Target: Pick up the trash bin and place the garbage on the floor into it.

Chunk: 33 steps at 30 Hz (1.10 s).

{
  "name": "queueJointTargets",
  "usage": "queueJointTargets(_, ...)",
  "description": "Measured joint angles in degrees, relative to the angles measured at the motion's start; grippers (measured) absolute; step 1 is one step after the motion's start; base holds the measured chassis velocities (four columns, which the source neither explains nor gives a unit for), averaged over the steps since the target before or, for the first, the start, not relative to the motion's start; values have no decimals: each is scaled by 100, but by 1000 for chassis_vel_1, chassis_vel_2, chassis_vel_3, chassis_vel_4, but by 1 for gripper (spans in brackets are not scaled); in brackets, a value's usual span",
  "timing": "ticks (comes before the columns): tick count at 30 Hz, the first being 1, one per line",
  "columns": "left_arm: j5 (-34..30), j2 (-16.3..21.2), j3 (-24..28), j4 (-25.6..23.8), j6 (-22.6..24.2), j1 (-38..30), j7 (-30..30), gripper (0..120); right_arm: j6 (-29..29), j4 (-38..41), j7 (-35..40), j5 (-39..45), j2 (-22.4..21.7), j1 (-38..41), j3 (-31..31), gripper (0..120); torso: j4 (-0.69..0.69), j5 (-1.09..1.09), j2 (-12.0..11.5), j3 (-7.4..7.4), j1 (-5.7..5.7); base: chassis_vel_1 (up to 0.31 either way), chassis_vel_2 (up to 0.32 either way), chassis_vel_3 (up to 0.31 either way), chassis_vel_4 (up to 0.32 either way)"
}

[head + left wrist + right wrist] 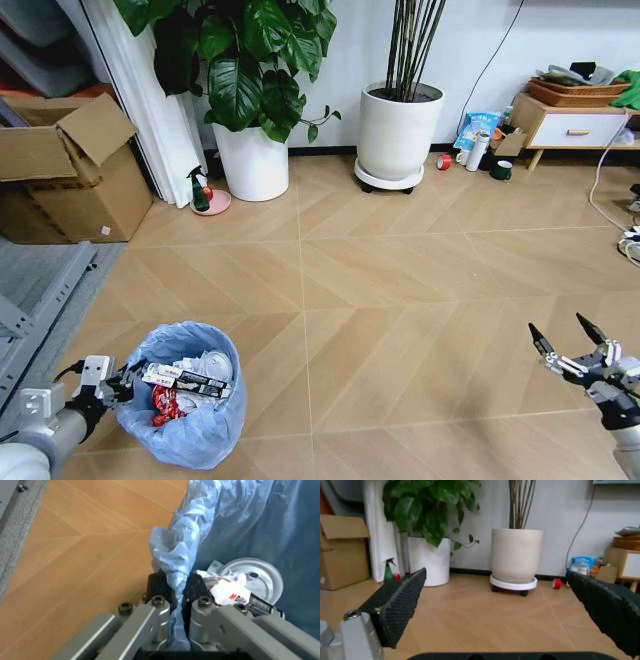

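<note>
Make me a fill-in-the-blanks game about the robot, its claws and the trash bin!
1. The left claw is pinching the bin's ____ plastic bag.
2. The right claw is wide ____ and holds nothing.
3. The garbage now lies inside the trash bin, not on the ____.
4. The white disc sits in the ____.

Missing words: blue; open; floor; bin

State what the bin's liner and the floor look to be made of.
Liner: thin light-blue plastic film, crinkled and slightly translucent, pinched by the left gripper. Floor: wood-look planks, matte, herringbone seams; real wood or laminate is unclear.
</note>
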Motion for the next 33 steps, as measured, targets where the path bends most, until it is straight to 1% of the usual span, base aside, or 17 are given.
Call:
queueJointTargets(3,-109,6,-176,-90,12,77,-12,0,-46,69,56,-16,-5,15,-53,100,-4,3,0,0,0,103,-117,-110,114)
queueJointTargets(4,-129,3,-236,-92,12,107,-10,0,-62,82,82,-35,-5,41,-99,100,-5,1,0,0,0,84,-99,-117,96)
queueJointTargets(10,-139,-40,-402,-92,-4,243,48,0,-100,164,145,-154,88,75,-191,100,-1,2,0,0,0,101,-91,-115,96)
queueJointTargets(12,-112,-136,-461,-172,-15,360,60,0,-106,234,154,-249,221,-50,-202,100,-3,-2,0,0,0,112,-97,-106,104)
queueJointTargets(13,-112,-136,-461,-172,-15,360,60,0,-106,234,154,-249,221,-50,-202,100,-3,-2,0,0,0,110,-97,-106,106)
queueJointTargets(16,-65,-173,-571,-335,-37,582,113,0,-79,282,148,-348,450,-189,-199,100,-3,3,0,-1,0,94,-109,-104,116)
queueJointTargets(17,-65,-173,-571,-335,-37,582,113,0,-79,282,148,-348,450,-189,-199,100,-3,3,0,-1,0,88,-112,-103,109)
queueJointTargets(20,-23,-181,-591,-375,-48,635,118,0,-34,305,118,-364,645,-291,-141,100,-3,0,0,0,0,117,-111,-102,114)
queueJointTargets(21,5,-192,-559,-383,-50,632,112,0,-10,289,98,-366,701,-325,-119,100,-4,3,0,0,0,114,-130,-128,117)
queueJointTargets(24,42,-214,-472,-436,-50,627,81,0,9,290,80,-337,762,-383,-68,100,-4,1,0,0,0,120,-129,-126,118)
queueJointTargets(27,46,-222,-429,-511,-44,654,61,0,12,323,75,-278,771,-434,-13,100,-3,-1,-1,0,0,137,-122,-135,116)
queueJointTargets(29,46,-223,-428,-529,-44,675,55,0,14,347,71,-244,756,-455,7,100,-4,4,-1,0,0,143,-149,-144,158)
queueJointTargets(31,38,-223,-432,-529,-43,684,54,0,12,367,71,-216,734,-473,16,100,-3,2,0,-1,-1,160,-166,-172,165)
queueJointTargets(32,33,-222,-438,-523,-42,687,56,0,6,381,74,-199,723,-475,19,100,-4,-2,0,0,0,168,-186,-188,172)
queueJointTargets(33,6,-204,-455,-505,-41,703,58,0,-9,393,82,-180,718,-464,19,100,-3,1,-1,0,0,168,-186,-145,184)
